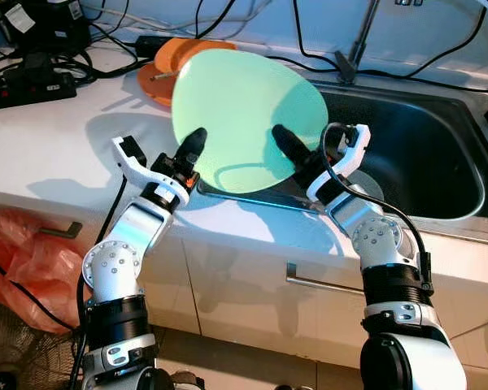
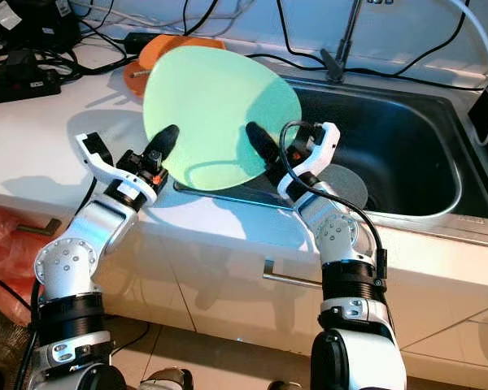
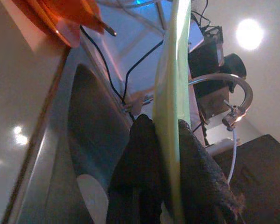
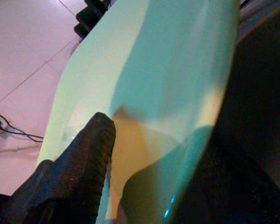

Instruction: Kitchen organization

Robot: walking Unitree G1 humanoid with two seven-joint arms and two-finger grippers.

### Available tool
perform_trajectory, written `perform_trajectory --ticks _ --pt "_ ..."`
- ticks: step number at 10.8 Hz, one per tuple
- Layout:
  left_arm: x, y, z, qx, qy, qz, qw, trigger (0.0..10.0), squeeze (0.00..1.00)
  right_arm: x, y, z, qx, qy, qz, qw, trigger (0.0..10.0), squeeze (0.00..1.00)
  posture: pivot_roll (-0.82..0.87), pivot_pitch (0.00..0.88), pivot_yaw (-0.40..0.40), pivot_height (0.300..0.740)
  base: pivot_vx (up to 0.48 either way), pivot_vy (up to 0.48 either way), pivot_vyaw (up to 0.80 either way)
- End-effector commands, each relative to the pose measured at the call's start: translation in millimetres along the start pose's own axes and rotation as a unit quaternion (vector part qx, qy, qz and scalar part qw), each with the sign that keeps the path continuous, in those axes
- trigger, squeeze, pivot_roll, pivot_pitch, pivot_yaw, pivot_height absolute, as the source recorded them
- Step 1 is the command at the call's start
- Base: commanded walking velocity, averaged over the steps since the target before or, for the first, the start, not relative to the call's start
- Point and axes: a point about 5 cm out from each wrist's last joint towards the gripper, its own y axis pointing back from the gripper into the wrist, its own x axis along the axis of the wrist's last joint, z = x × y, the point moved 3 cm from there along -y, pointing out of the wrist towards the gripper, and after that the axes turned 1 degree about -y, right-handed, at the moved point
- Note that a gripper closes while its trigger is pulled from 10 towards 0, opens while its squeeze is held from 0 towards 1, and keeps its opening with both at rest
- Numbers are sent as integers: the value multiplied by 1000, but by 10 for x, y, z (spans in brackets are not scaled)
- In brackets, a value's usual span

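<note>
1. A robot stands at a white counter (image 1: pixel 57 146) with a steel sink (image 1: pixel 439 154) at 2 o'clock. Both arms reach forward and hold up one large pale green plate (image 1: pixel 248 110), tilted on edge above the sink's near left corner.
2. The left end effector (image 1: pixel 193 150) pinches the plate's rim at 7 o'clock; its wrist view shows the two black fingers (image 3: pixel 196 172) closed on either side of the thin green edge.
3. The right end effector (image 1: pixel 286 146) grips the rim at 5 o'clock, one finger (image 4: pixel 91 154) lying across the plate's face.
4. My judgement: the work is mid-way. The plate is lifted but not yet set down anywhere; placing it remains.
5. Behind the plate, at 11 o'clock, an orange dish (image 1: pixel 164 69) lies on the counter. Black power strips and cables (image 1: pixel 32 73) crowd the 10 o'clock corner, and a tap (image 1: pixel 354 49) rises at 1 o'clock. These could snag a swinging plate.
6. A small round grey disc (image 2: pixel 342 183) rests in the sink.
</note>
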Motion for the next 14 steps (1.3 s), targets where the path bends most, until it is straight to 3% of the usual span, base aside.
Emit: perform_trajectory --ticks 1,3,4,5,7,8,13,14 --pt "-22 -19 161 -40 -4 -7 999 0 0 28 27 -6 4 2 1 1000 0 0 149 73 -26 740 0 0 0" --pt "-39 -12 125 -33 -5 -18 999 0 0 31 42 12 -2 1 -1 1000 0 0 145 76 -26 740 0 0 0" --pt "-53 -11 94 -25 -10 -23 999 3922 0 33 48 22 -6 -1 -2 1000 0 0 144 78 -27 740 0 0 0" --pt "-85 -4 72 -18 -20 -33 999 10000 0 31 56 35 -9 -3 -2 1000 0 0 143 78 -28 740 0 0 0" --pt "-154 13 27 -4 -40 -55 998 10000 0 25 64 65 -19 -7 -3 1000 0 0 143 78 -28 740 0 0 0" --pt "-174 12 20 -1 -40 -56 998 10000 1000 40 61 68 -20 -7 -2 1000 0 0 142 79 -32 740 0 0 0" --pt "-292 48 34 -10 -65 -86 994 10000 1000 155 58 143 -50 -8 14 999 0 0 142 80 -45 740 0 0 0" --pt "-330 59 87 -20 -101 -102 989 10000 1000 204 58 188 -67 -9 24 997 0 0 144 81 -49 740 0 0 0"
